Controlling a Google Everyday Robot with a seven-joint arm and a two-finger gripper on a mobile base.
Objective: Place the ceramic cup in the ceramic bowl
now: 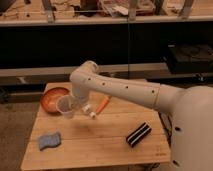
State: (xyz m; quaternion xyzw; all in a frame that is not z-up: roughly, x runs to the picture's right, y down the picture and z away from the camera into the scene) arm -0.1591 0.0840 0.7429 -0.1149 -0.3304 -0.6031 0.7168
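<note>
Cup (65,106) in gripper (74,104) jaws, beside bowl (52,99)

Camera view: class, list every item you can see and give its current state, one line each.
ceramic cup: held off the table, tilted, beside the bowl.
ceramic bowl: upright on the table, no cup in it.
gripper: at the cup, near the bowl.
carrot: lying flat.
blue sponge: lying flat.
black block: lying flat.
</note>
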